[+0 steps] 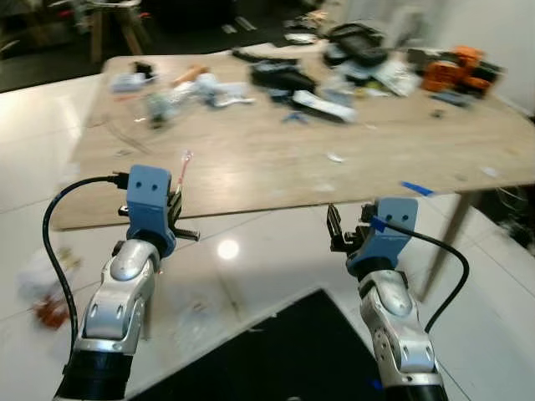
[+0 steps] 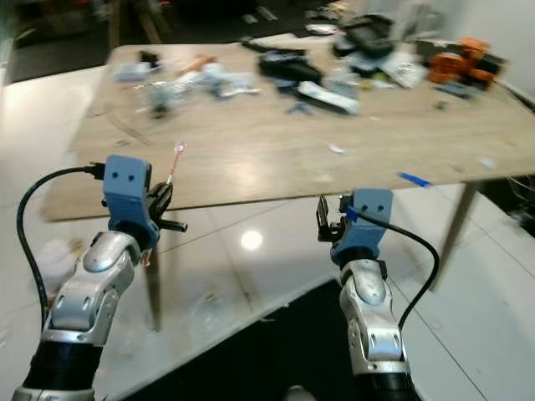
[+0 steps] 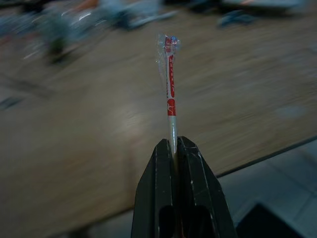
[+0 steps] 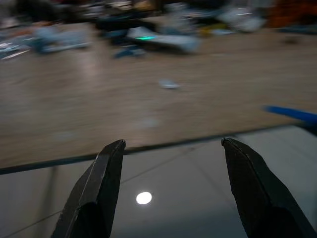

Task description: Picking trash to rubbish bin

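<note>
A wide wooden table (image 1: 276, 167) stands across the robot's path, on a glossy white tiled floor (image 1: 251, 251), with both arms raised just short of its near edge. The far half of the table is crowded with blurred clutter: black gear (image 1: 355, 42), an orange tool (image 1: 456, 71), pale wrappers and bags (image 1: 209, 88), with a small white scrap (image 1: 334, 157) and a strip of blue tape (image 1: 415, 189) lying alone nearer the front. A dark mat or panel (image 1: 292, 355) lies on the floor between the arms, and crumpled litter (image 1: 46, 292) sits on the floor to the robot's left. No rubbish bin can be made out, so the drop-off likely means turning and walking. The left gripper (image 3: 174, 148) is pinched tight on the task's thing, a thin red and white stick (image 3: 170, 89) with clear wrap at its tip, held pointing forward, nearly level, above the table's near edge. The hold is only on the rear part, so the likely failure is the stick slipping or swivelling out during a turn, or its tip catching the table edge if the arm swings forward. The right gripper (image 4: 171, 163) is spread wide and holds nothing, hovering just off the table edge near the blue tape; it could knock the edge if the body turns without backing away first.
</note>
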You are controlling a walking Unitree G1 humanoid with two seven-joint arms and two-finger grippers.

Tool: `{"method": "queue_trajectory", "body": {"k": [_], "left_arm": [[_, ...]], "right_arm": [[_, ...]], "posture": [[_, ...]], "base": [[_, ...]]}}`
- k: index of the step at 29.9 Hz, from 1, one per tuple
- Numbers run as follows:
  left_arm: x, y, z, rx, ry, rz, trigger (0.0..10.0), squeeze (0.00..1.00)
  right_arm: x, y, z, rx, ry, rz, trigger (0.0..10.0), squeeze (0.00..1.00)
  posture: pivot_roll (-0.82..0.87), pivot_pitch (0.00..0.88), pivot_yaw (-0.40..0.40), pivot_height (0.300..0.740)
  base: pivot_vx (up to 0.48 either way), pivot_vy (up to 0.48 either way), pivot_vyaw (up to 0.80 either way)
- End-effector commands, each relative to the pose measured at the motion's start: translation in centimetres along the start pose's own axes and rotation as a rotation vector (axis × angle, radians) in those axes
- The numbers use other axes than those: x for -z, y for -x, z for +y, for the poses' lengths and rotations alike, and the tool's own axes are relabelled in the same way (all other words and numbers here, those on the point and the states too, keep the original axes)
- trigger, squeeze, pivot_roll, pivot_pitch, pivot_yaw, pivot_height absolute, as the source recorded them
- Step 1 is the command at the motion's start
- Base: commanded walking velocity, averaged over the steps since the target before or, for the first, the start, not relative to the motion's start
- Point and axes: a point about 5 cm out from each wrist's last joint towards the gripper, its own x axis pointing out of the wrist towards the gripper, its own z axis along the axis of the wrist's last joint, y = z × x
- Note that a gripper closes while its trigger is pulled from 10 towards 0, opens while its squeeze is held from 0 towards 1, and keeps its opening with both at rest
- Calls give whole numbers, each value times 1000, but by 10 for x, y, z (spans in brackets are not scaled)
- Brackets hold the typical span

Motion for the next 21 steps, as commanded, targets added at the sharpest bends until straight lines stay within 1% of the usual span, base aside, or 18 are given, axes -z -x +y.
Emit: {"method": "queue_trajectory", "body": {"k": [1,3,5,8,15,18,21], "left_arm": [[1,-1,4,-17,12,6,10000,0],[0,-1,4,-20,22,5,10000,0],[0,-1,4,-18,13,2,10000,0],[1,0,1,-13,-39,-1,10000,0],[1,1,-1,-12,-9,1,10000,0],[2,1,-1,-27,-48,5,10000,0],[2,1,0,-38,-48,-1,10000,0]], "right_arm": [[6,3,0,2,-7,15,10000,0],[6,3,1,1,-5,15,10000,0],[6,3,0,1,-4,15,10000,0],[5,3,1,-5,-3,17,10000,0],[5,2,2,-10,-4,16,10000,0],[5,0,4,-13,-9,15,10000,0],[4,0,6,-18,-12,9,10000,0]], "posture": [[8,132,6,740],[8,132,6,740],[6,135,5,740],[-5,133,-4,740],[1,125,-1,740],[-1,121,3,740],[-7,120,8,740]], "base": [[0,0,-800],[0,0,-800],[0,0,-800],[0,0,-800],[0,0,-800],[0,0,-800],[0,0,-800]]}}
